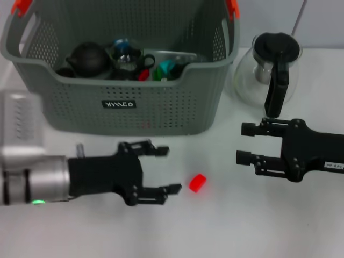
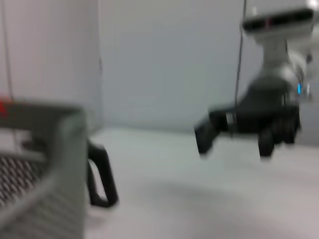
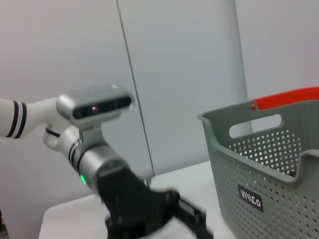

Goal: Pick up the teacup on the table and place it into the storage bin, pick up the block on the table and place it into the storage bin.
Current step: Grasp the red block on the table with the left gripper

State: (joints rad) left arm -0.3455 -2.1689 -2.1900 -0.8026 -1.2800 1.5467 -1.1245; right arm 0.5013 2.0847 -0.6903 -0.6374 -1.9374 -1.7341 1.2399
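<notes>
You are now in the block step. In the head view the red block (image 1: 198, 183) lies on the white table (image 1: 258, 226), in front of the bin (image 1: 161, 115) and toward its right front corner, well apart from its wall. No teacup stands loose on the table; inside the bin you see dark round things and some coloured ones, and I judge the teacup is already among them, but I cannot tell which one it is.

Your left tool (image 1: 164, 171) is well above the table, just beside the block, on the side of the left edge. Its fingers are spread apart and hold nothing; the block is below and just beyond the fingertips, not yet between them. In the head view the tip of the nearer finger comes almost to the block, but it is too high to touch it.

Your right tool (image 1: 243, 144) hovers near the right edge, in front of the glass teapot (image 1: 269, 67). It is also spread and empty, and it looks idle.

For the next move, I think you must bring the left tool down and a little further toward the block, so that the block sits between both fingers. Then clench, lift, and carry it over the front rim of the bin. The block is small, so keep the tool low and centred, or a finger can push it away.
</notes>
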